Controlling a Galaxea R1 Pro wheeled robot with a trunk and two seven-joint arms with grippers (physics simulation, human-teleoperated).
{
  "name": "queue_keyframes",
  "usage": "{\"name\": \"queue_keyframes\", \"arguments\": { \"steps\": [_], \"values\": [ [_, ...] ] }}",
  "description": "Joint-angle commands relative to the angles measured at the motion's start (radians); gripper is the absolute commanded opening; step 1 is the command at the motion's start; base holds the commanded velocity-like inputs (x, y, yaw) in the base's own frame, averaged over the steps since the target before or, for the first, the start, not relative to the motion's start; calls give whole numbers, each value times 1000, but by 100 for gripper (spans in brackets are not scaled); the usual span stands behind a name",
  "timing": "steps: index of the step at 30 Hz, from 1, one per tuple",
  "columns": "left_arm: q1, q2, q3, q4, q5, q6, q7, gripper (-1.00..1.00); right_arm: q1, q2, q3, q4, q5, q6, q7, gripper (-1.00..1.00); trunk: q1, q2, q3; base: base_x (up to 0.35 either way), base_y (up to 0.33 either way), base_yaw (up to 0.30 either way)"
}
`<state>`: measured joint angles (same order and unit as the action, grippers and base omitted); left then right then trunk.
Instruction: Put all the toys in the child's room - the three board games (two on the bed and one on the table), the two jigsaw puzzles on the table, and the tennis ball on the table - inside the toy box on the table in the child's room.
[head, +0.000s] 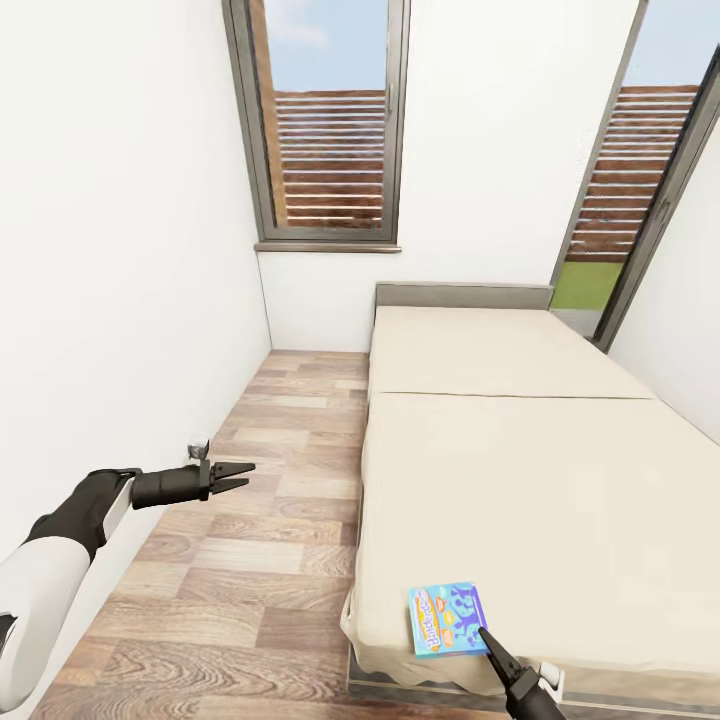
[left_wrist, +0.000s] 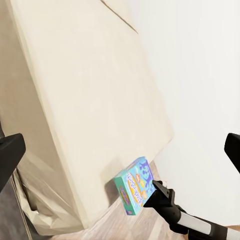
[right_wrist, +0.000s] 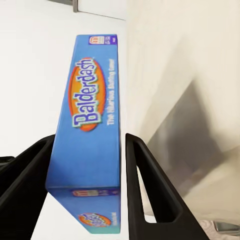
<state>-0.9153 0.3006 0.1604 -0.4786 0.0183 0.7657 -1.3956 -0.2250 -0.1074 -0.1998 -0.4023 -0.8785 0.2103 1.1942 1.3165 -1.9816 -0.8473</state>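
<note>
At the near foot corner of the bed (head: 520, 480), closest to the head camera, the right gripper (head: 484, 634) is seen reaching onto the mattress, its dark fingers closed on the small teal-blue board game (head: 447, 619). In the right wrist view the blue box (right_wrist: 92, 130), printed with the word "Balderdash", is seen edge-on between the two black fingers (right_wrist: 150, 200), which press against its broad faces; the right gripper (right_wrist: 87, 150) is thus narrowed to the thickness of the box and has hold of it. In the left wrist view the same game (left_wrist: 134, 186) is seen at the mattress corner with the right arm's black wrist just behind it. Whether the box rests on the mattress or is lifted slightly clear of it cannot be told. To the left, over the wood-plank floor (head: 250, 560), the left gripper (head: 240, 475) is held out level beside the white wall (head: 120, 250), its two fingers spread apart and nothing between them. Beyond the game, the cream two-part mattress is seen stretching away, a seam crossing it about halfway, up to the grey headboard (head: 462, 294). Farthest off, a grey-framed window (head: 325, 130) is set in the far wall, and a second glazed opening (head: 640, 190) is seen at the far right, with brown slatted fencing and blue sky outside.
</note>
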Motion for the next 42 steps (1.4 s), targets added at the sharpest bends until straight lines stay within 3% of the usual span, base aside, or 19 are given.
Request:
{"name": "queue_keyframes", "arguments": {
  "steps": [1, 12, 23, 28, 31, 37, 42],
  "values": [
    [0, 0, 1, 0, 1, 10, -3, 100, -1, 0, -1, 0, -5, 12, 3, -100, 0, 0, -1, 0, 0, 0],
    [0, 0, 1, 0, 0, 11, -2, 100, -1, 0, -1, 2, -6, 12, 1, -100, 0, 0, -1, 0, 0, 0],
    [0, 0, 1, 0, 0, 12, 0, 100, -2, 1, -3, -1, -8, 17, -11, -100, -42, 77, 34, 0, 0, 0],
    [0, 0, 1, 0, 0, 12, 0, 100, -6, 8, -4, -8, -6, 81, -27, -100, -61, 112, 49, 0, 0, 0],
    [0, 0, 1, 0, 0, 12, 0, 100, -8, 13, -2, -74, -6, 120, -88, -100, -73, 133, 59, 0, 0, 0],
    [0, 0, 1, 0, 0, 12, 0, 100, -8, 28, 8, -269, -1, 224, -279, -100, -96, 175, 77, 0, 0, 0],
    [0, -1, 2, 0, 0, 12, 1, 100, -8, 35, 10, -460, -6, 304, -315, -100, -115, 210, 93, 0, 0, 0]
  ]
}}
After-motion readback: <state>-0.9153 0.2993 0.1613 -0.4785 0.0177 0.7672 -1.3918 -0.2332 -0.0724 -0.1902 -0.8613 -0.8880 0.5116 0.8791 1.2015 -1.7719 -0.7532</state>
